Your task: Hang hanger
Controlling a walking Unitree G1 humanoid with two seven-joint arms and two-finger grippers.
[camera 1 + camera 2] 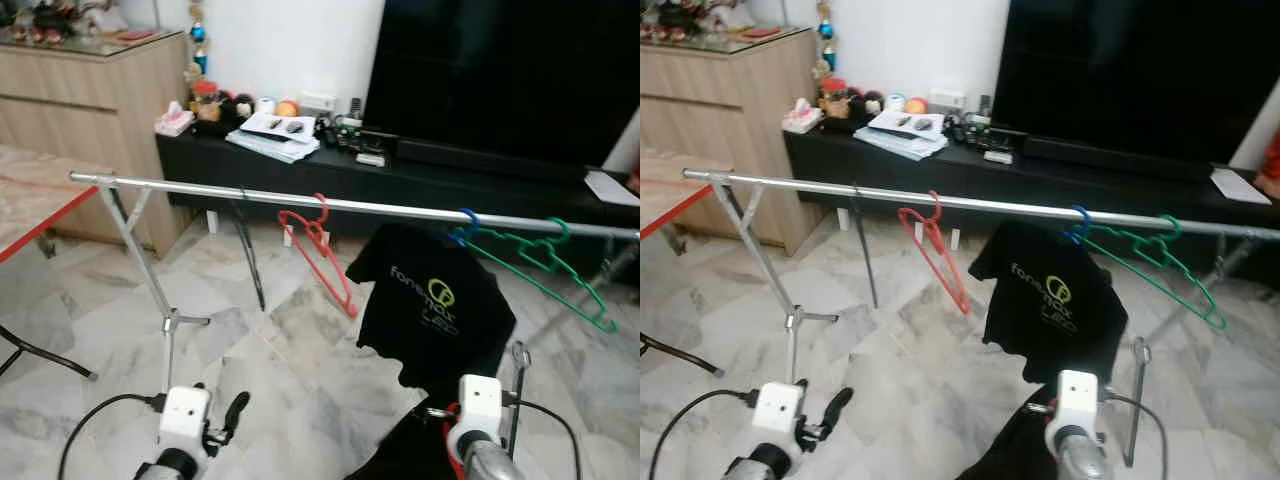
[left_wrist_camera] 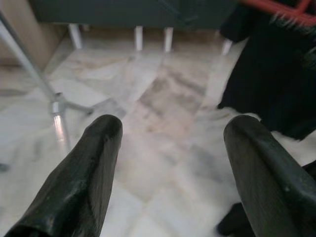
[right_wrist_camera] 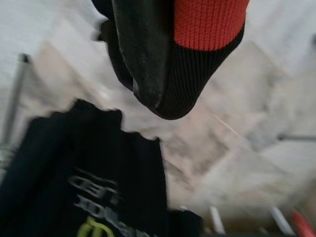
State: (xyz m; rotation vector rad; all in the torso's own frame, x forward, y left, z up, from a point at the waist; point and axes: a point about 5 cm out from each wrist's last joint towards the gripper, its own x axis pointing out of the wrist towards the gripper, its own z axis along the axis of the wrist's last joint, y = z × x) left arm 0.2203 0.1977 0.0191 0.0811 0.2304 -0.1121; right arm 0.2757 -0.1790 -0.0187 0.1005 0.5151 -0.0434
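A silver clothes rail (image 1: 200,188) runs across in front of me at chest height. On it hang a bare red hanger (image 1: 322,252), a black printed T-shirt (image 1: 440,300) on a blue hook, and a bare green hanger (image 1: 550,262). My right gripper (image 3: 154,98) is low on the right, below the T-shirt, shut against a black garment with a red knit band (image 3: 207,24). The rail's right metal stand leg (image 1: 520,356) stands up just beside that wrist. My left gripper (image 2: 173,133) is low on the left, open over the floor with nothing between its fingers.
The rail's other stand leg (image 1: 170,322) stands at the left. A low black TV console (image 1: 300,165) with clutter and a large TV (image 1: 500,70) are behind the rail. A wooden cabinet (image 1: 90,90) and a red-edged table (image 1: 40,215) are at the left. Marble floor lies below.
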